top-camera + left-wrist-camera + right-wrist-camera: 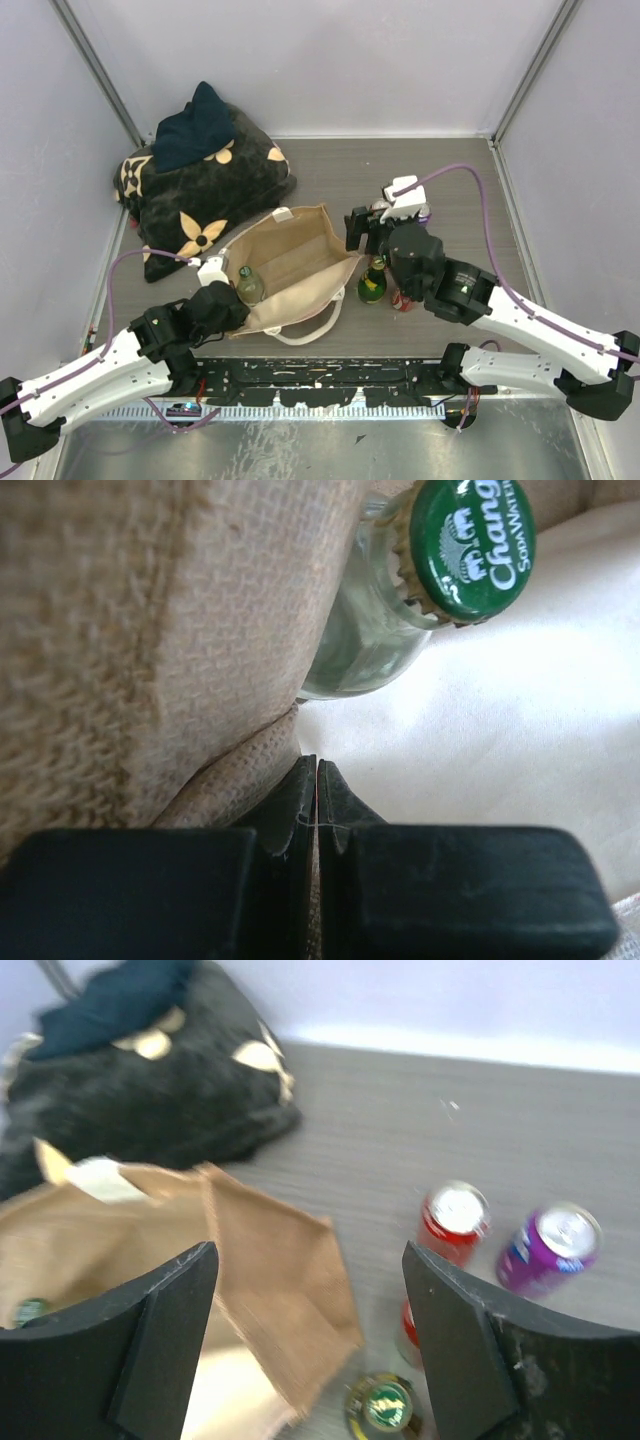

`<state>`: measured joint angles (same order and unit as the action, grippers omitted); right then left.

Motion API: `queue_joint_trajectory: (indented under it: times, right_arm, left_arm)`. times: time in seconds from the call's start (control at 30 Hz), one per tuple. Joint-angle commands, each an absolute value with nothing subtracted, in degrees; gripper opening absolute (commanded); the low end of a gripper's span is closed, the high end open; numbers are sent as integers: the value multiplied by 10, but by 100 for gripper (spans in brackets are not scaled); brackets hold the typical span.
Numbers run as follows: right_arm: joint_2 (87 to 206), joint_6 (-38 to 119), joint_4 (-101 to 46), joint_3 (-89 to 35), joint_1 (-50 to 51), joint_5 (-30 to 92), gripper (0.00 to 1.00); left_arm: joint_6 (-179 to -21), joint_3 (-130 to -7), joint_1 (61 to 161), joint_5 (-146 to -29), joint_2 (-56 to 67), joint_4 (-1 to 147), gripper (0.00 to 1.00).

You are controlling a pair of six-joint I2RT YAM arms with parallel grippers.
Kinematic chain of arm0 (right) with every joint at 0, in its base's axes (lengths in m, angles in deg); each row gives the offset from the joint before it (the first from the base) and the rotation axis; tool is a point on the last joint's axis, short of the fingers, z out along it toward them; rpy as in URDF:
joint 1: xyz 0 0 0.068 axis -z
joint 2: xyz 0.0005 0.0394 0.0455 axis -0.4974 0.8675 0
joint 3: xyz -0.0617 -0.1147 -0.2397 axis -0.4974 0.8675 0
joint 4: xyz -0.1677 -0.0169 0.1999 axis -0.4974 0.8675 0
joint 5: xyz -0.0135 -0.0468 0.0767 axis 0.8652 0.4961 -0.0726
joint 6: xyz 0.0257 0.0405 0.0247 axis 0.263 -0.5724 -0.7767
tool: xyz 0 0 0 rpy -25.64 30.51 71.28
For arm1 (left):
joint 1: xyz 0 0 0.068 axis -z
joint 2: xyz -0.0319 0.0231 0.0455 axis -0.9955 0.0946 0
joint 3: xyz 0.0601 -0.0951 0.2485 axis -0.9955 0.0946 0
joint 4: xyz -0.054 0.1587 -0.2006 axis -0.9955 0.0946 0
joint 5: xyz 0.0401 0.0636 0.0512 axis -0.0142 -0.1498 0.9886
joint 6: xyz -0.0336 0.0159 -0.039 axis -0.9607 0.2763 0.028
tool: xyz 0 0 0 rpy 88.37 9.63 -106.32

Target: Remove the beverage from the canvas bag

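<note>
The beverage bottle (375,630), clear glass with a green Chang soda water cap, rests inside the canvas bag (300,255), at the bag's lower-left corner in the overhead view. The bag sits mid-frame on the table (330,170). The left gripper (317,772) is at the bag's left rim, its fingers pressed together on a sliver of tan fabric. The right gripper (310,1260) hovers over the bag's right edge, fingers wide apart and holding nothing.

Right of the bag stand a green bottle (373,283), a red can (452,1222) and a purple can (550,1250). In the upper left lies a black cushion (215,195) with a dark blue cloth (195,130) on top.
</note>
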<state>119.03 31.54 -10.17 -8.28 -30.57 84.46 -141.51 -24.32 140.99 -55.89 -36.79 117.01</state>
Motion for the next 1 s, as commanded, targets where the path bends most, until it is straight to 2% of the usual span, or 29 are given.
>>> queue_joint_trajectory:
  times: [0.0,0.2,0.43,0.97]
  right_arm:
    - [1213,376,-135,-182,-316,750,78]
    - [1301,403,-119,-263,-319,577,72]
    - [1385,400,-125,-251,-324,445,69]
    - [1494,380,-237,-177,-339,409,81]
  left_arm:
    - [-1421,-235,1410,-539,-366,1233,11]
    - [-1423,-238,1410,-530,-363,1231,11]
    - [-1414,-252,1409,-521,-354,1226,12]
    - [-1409,-263,1409,-519,-341,1205,13]
